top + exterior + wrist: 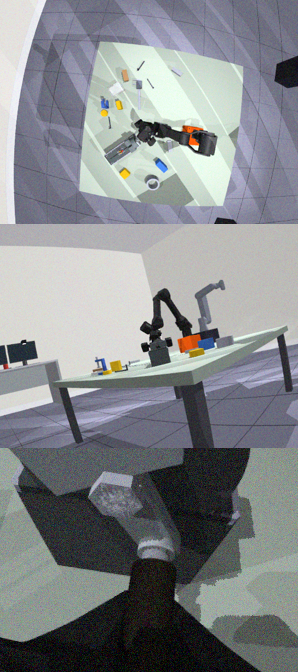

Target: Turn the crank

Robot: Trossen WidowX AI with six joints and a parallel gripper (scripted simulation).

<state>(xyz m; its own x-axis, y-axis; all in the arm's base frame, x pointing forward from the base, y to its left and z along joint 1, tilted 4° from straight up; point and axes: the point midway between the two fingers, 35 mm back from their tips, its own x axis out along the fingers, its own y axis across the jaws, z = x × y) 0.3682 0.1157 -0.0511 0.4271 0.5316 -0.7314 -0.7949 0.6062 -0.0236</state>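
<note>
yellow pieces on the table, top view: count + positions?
3: a disc by the blue clamp, a block right of that clamp, another below the grey machine. Others could be hidden under the arm.

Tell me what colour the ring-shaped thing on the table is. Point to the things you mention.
The ring (147, 184) is pale lavender-grey, best seen from the top.

Orange block (125, 75), plain blue block (161, 165) (206, 343), pale green tabletop (213, 90) (175, 375) with lighter stripes
</note>
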